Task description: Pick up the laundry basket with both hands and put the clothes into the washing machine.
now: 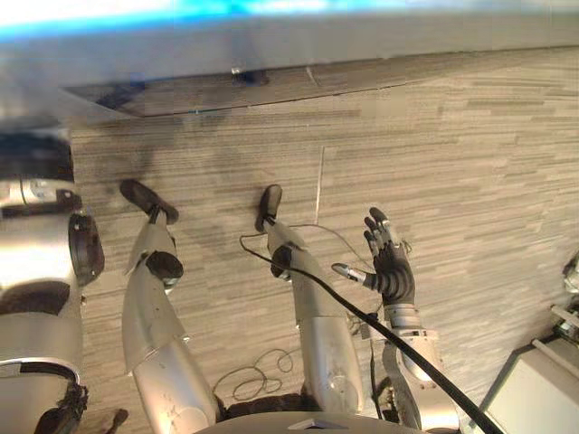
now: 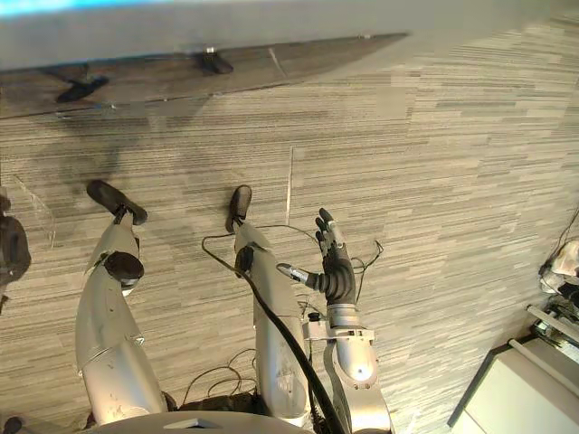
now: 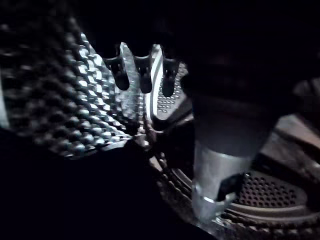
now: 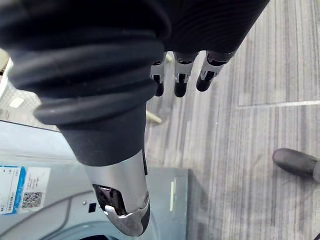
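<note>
My left hand (image 3: 143,75) is inside the washing machine's steel drum (image 3: 60,100). Its fingers are straight and hold nothing, and the thumb stands before the perforated drum wall (image 3: 270,195). The space below the hand is dark, and I cannot tell whether clothes lie there. My right hand (image 1: 391,262) hangs over the wood-plank floor in front of me, palm down and fingers spread, holding nothing. The right wrist view shows that hand's straight fingers (image 4: 180,82) above the floor and the washing machine's grey front panel (image 4: 30,145) beside the thumb.
A pale grey cabinet or appliance (image 1: 534,389) stands at the lower right. A grey ledge (image 1: 271,45) runs along the far edge of the floor. The plank floor (image 2: 452,181) stretches out to the right.
</note>
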Controlling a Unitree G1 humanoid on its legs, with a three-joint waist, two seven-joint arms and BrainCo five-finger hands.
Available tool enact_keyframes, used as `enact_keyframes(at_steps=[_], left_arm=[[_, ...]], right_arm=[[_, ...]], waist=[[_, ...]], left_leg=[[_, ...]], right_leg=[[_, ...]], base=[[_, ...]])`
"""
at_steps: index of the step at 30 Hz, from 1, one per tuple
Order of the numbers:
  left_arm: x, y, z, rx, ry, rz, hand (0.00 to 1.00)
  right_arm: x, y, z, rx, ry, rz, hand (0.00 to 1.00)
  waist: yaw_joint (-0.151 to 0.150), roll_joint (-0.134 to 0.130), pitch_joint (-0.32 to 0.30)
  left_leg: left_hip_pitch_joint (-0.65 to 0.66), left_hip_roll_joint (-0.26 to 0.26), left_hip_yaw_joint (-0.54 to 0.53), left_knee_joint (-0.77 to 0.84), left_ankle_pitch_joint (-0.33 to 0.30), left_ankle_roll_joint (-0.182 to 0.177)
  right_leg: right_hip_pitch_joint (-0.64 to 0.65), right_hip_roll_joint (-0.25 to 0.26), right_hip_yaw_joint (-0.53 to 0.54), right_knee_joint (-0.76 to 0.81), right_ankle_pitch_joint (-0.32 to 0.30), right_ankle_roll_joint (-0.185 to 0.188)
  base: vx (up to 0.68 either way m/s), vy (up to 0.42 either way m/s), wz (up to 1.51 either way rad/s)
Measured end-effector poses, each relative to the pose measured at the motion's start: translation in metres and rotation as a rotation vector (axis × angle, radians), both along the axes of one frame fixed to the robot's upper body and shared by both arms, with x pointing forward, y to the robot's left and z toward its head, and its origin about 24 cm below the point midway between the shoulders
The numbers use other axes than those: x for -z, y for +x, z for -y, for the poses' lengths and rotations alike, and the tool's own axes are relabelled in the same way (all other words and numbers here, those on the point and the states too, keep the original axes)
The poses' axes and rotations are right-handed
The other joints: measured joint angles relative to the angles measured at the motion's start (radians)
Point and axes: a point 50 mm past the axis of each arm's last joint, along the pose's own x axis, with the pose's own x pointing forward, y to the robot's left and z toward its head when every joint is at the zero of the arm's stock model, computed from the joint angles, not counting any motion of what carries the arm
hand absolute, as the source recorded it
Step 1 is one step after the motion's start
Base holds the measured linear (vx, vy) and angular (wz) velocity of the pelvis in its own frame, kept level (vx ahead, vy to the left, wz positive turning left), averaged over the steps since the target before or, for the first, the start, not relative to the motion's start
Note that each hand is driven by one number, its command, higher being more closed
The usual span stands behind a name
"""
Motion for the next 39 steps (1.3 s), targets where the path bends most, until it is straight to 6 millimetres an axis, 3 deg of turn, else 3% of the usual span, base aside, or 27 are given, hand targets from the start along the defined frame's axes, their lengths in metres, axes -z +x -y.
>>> enact_keyframes(at_steps=[1, 4, 7, 8, 9, 10, 11, 13, 14, 15, 17, 19, 21, 22, 24, 26, 29, 32, 36, 39], left_arm=[[0.008, -0.001, -0.005, 0.002, -0.03, -0.003, 0.0], [0.06, -0.006, -0.027, 0.018, -0.211, -0.001, 0.0], [0.136, -0.012, -0.013, 0.101, -0.38, -0.038, 0.0], [0.174, -0.021, -0.002, 0.129, -0.473, -0.063, 0.0], [0.195, -0.027, 0.006, 0.14, -0.516, -0.086, 0.0], [0.263, -0.052, 0.031, 0.151, -0.675, -0.183, 0.0], [0.276, -0.058, 0.036, 0.148, -0.704, -0.211, 0.0], [0.352, -0.109, 0.077, 0.178, -0.863, -0.423, 0.0], [0.359, -0.115, 0.083, 0.185, -0.875, -0.452, 0.0], [0.381, -0.138, 0.099, 0.216, -0.9, -0.548, 0.0], [0.401, -0.165, 0.117, 0.304, -0.953, -0.641, 0.0], [0.413, -0.184, 0.128, 0.373, -1.036, -0.688, 0.0], [0.413, -0.19, 0.148, 0.49, -1.079, -0.719, 0.0], [0.411, -0.189, 0.153, 0.526, -1.077, -0.714, 0.0], [0.405, -0.187, 0.167, 0.601, -1.065, -0.699, 0.0], [0.403, -0.186, 0.168, 0.6, -1.043, -0.68, 0.0], [0.402, -0.186, 0.164, 0.603, -0.993, -0.691, 0.0], [0.394, -0.179, 0.162, 0.63, -0.945, -0.668, 0.0], [0.389, -0.173, 0.166, 0.669, -0.913, -0.673, 0.0], [0.387, -0.165, 0.167, 0.667, -0.905, -0.67, 0.0]], right_arm=[[0.001, 0.0, 0.0, 0.0, -0.002, -0.006, 0.0], [0.005, 0.0, 0.001, 0.004, -0.008, -0.018, 0.0], [0.021, 0.0, 0.001, 0.033, -0.064, -0.085, 0.0], [0.029, 0.0, 0.002, 0.057, -0.076, -0.117, 0.0], [0.033, 0.0, 0.002, 0.065, -0.08, -0.134, 0.0], [0.047, -0.001, 0.004, 0.094, -0.103, -0.198, 0.0], [0.05, -0.001, 0.004, 0.098, -0.108, -0.211, 0.0], [0.069, -0.002, 0.006, 0.102, -0.145, -0.304, 0.0], [0.071, -0.002, 0.006, 0.102, -0.146, -0.316, 0.0], [0.081, -0.005, 0.007, 0.104, -0.15, -0.367, 0.0], [0.094, -0.008, 0.008, 0.104, -0.164, -0.427, 0.0], [0.107, -0.014, 0.01, 0.109, -0.193, -0.486, 0.0], [0.124, -0.021, 0.016, 0.13, -0.217, -0.565, 0.0], [0.129, -0.024, 0.017, 0.137, -0.219, -0.591, 0.0], [0.147, -0.035, 0.028, 0.193, -0.218, -0.685, 0.0], [0.148, -0.036, 0.032, 0.23, -0.205, -0.691, 0.0], [0.148, -0.036, 0.032, 0.294, -0.105, -0.686, 0.0], [0.135, -0.033, 0.023, 0.32, -0.014, -0.621, 0.0], [0.114, -0.033, 0.026, 0.402, 0.067, -0.527, 0.0], [0.097, -0.032, 0.045, 0.52, 0.066, -0.443, 0.0]], waist=[[0.002, 0.0, 0.0], [0.008, 0.005, -0.003], [0.035, 0.007, -0.003], [0.043, 0.008, -0.004], [0.048, 0.01, -0.007], [0.053, 0.04, -0.052], [0.056, 0.045, -0.063], [0.094, 0.072, -0.093], [0.095, 0.078, -0.097], [0.099, 0.095, -0.114], [0.115, 0.098, -0.141], [0.12, 0.099, -0.204], [0.119, 0.112, -0.241], [0.114, 0.109, -0.253], [0.091, 0.125, -0.3], [0.083, 0.145, -0.32], [0.055, 0.152, -0.376], [0.041, 0.135, -0.392], [0.019, 0.107, -0.396], [0.01, 0.09, -0.4]], left_leg=[[0.002, 0.001, 0.0, 0.0, 0.001, -0.001], [0.018, 0.002, -0.001, 0.005, 0.002, -0.003], [0.065, -0.002, -0.009, 0.01, -0.002, -0.008], [0.099, -0.01, -0.014, 0.01, -0.004, -0.012], [0.117, -0.016, -0.019, 0.01, -0.006, -0.015], [0.143, -0.032, -0.044, 0.01, -0.023, -0.03], [0.149, -0.035, -0.045, 0.009, -0.023, -0.03], [0.263, -0.062, -0.061, 0.009, -0.035, -0.048], [0.279, -0.064, -0.066, 0.01, -0.035, -0.049], [0.336, -0.072, -0.09, 0.007, -0.042, -0.059], [0.439, -0.083, -0.098, -0.013, -0.032, -0.072], [0.5, -0.098, -0.098, -0.058, -0.012, -0.077], [0.573, -0.109, -0.096, -0.094, -0.001, -0.049], [0.571, -0.104, -0.097, -0.033, -0.041, -0.031], [0.614, -0.134, -0.107, 0.192, -0.191, -0.079], [0.667, -0.164, -0.15, 0.172, -0.242, -0.114], [0.768, -0.234, -0.242, -0.011, -0.256, -0.13], [0.85, -0.282, -0.21, -0.153, -0.24, -0.128], [0.9, -0.286, -0.159, -0.145, -0.251, -0.113], [0.905, -0.283, -0.116, -0.128, -0.279, -0.099]], right_leg=[[0.0, 0.0, 0.0, 0.004, -0.002, -0.002], [0.011, -0.004, -0.002, 0.024, -0.013, -0.003], [0.055, -0.016, -0.009, 0.057, -0.043, -0.005], [0.084, -0.029, -0.015, 0.085, -0.068, -0.004], [0.1, -0.035, -0.016, 0.1, -0.083, -0.003], [0.136, -0.058, -0.037, 0.134, -0.133, -0.007], [0.141, -0.062, -0.039, 0.141, -0.141, -0.006], [0.246, -0.09, -0.044, 0.204, -0.207, 0.003], [0.265, -0.093, -0.048, 0.209, -0.214, 0.006], [0.338, -0.102, -0.067, 0.224, -0.244, 0.011], [0.437, -0.11, -0.078, 0.235, -0.276, 0.011], [0.491, -0.112, -0.097, 0.232, -0.304, 0.004], [0.577, -0.117, -0.143, 0.198, -0.312, -0.012], [0.594, -0.118, -0.152, 0.178, -0.309, -0.017], [0.687, -0.106, -0.182, 0.06, -0.245, 0.004], [0.736, -0.077, -0.183, -0.014, -0.202, 0.008], [0.798, -0.036, -0.148, -0.154, -0.112, 0.022], [0.799, -0.043, -0.093, -0.192, -0.063, 0.02], [0.756, -0.063, 0.019, -0.097, -0.037, 0.024], [0.738, -0.058, 0.047, -0.122, 0.004, 0.057]], base=[[-0.01, -0.081, 0.01], [-0.01, -0.071, 0.04], [-0.01, -0.068, 0.2], [0.0, -0.059, 0.34], [0.02, -0.096, 0.62], [0.02, -0.066, 0.51], [0.05, -0.07, 0.6], [0.08, -0.087, 0.46], [0.08, -0.097, 0.55], [0.06, -0.061, 0.42], [0.11, -0.102, 0.33], [0.15, -0.129, 0.22], [0.1, -0.092, 0.33], [0.09, -0.012, 0.36], [0.12, 0.033, 0.37], [0.11, 0.073, -0.06], [0.09, 0.117, -0.28], [0.02, 0.132, -0.27], [-0.07, 0.099, -0.45], [-0.1, 0.052, -0.57]])
